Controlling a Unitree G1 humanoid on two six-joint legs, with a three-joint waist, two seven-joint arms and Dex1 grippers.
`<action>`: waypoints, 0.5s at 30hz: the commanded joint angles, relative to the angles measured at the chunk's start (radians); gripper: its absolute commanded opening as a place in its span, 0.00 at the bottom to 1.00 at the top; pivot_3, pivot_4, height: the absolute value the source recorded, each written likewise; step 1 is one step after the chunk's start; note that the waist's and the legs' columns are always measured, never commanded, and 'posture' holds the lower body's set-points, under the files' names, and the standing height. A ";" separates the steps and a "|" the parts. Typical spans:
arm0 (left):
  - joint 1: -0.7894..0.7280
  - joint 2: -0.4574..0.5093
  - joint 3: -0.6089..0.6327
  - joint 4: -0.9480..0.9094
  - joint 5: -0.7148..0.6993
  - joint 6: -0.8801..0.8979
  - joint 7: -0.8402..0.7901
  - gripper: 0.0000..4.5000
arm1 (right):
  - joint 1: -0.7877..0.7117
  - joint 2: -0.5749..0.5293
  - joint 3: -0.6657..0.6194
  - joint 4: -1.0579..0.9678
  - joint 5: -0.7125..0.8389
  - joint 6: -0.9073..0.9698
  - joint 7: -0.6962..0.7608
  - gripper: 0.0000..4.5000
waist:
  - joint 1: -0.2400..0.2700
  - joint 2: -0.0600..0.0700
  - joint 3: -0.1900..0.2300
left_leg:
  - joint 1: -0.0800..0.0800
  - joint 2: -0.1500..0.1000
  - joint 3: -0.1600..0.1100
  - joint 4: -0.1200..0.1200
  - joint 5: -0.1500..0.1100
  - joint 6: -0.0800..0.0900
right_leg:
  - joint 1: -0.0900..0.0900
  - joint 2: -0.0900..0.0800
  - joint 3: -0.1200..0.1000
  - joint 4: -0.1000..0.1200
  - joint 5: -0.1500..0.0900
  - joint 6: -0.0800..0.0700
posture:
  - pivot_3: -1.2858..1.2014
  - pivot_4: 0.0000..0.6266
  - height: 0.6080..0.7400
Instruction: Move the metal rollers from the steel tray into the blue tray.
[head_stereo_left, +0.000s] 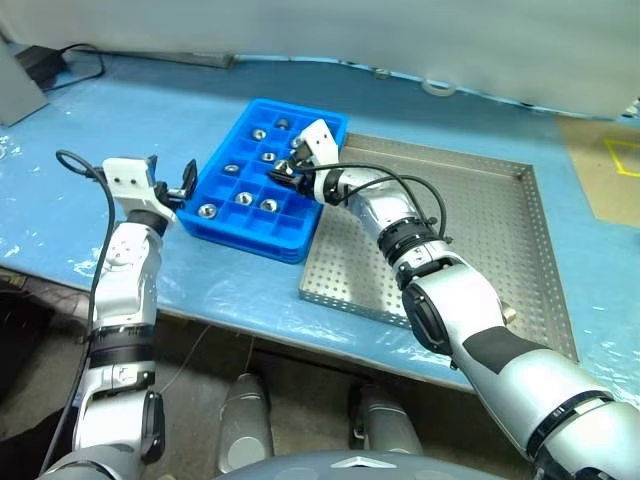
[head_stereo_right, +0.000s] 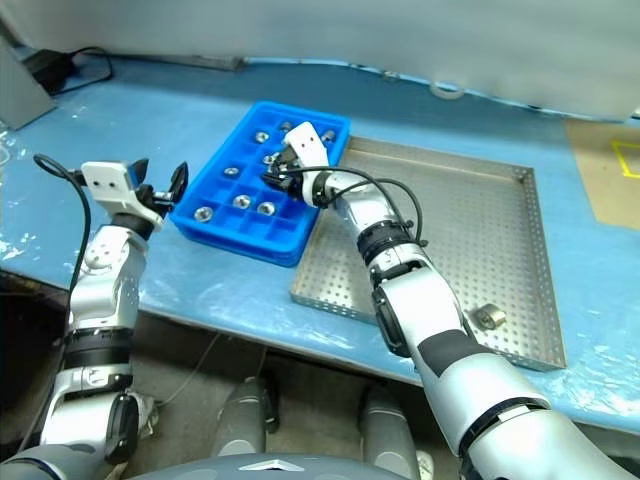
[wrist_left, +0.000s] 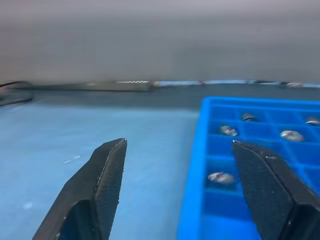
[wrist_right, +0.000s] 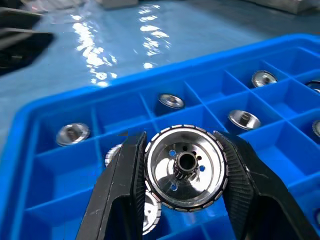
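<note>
The blue tray (head_stereo_left: 247, 241) lies on the blue table, left of the steel tray (head_stereo_left: 480, 220). Several metal rollers (head_stereo_left: 207, 210) sit one to a compartment in it. My right gripper (wrist_right: 181, 136) hangs over the blue tray's right half, shut on one metal roller (wrist_right: 185, 167) whose geared hub faces the wrist camera. One more roller (head_stereo_right: 489, 317) lies on the steel tray's perforated floor near its front right corner. My left gripper (head_stereo_left: 172, 180) stands open just off the blue tray's left rim, holding nothing; its fingers (wrist_left: 107, 170) frame that rim.
A black cable and adapter (head_stereo_left: 45, 62) lie at the table's back left. A white ring (head_stereo_left: 437, 87) rests behind the steel tray. A tan surface with yellow tape (head_stereo_left: 610, 160) is at the far right. The table's front edge (head_stereo_left: 260, 325) runs just below both trays.
</note>
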 joint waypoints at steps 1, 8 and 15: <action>0.018 0.004 0.010 -0.108 -0.012 0.024 0.017 0.80 | -0.052 -0.015 -0.003 0.043 -0.053 -0.097 -0.070 0.37 | 0.007 0.000 0.000 | 0.000 0.000 0.000 0.000 0.000 0.000 | 0.000 0.000 0.000 0.000 0.000 0.000 | 0.50 0.24 1.00; 0.033 0.008 0.000 -0.140 -0.013 0.053 0.012 0.80 | -0.060 -0.046 -0.015 0.096 -0.112 -0.119 -0.135 0.37 | 0.000 0.000 0.000 | 0.004 0.002 -0.003 -0.002 0.005 -0.008 | -0.003 0.002 0.002 0.006 0.000 0.000 | 0.50 0.24 1.00; -0.007 0.008 -0.022 -0.097 -0.008 0.051 -0.011 0.80 | -0.046 -0.063 -0.073 0.091 -0.084 -0.108 -0.110 0.75 | -0.007 0.000 0.000 | 0.003 0.002 -0.004 -0.002 0.006 -0.009 | -0.004 0.004 0.003 0.007 0.000 0.001 | 0.48 0.24 1.00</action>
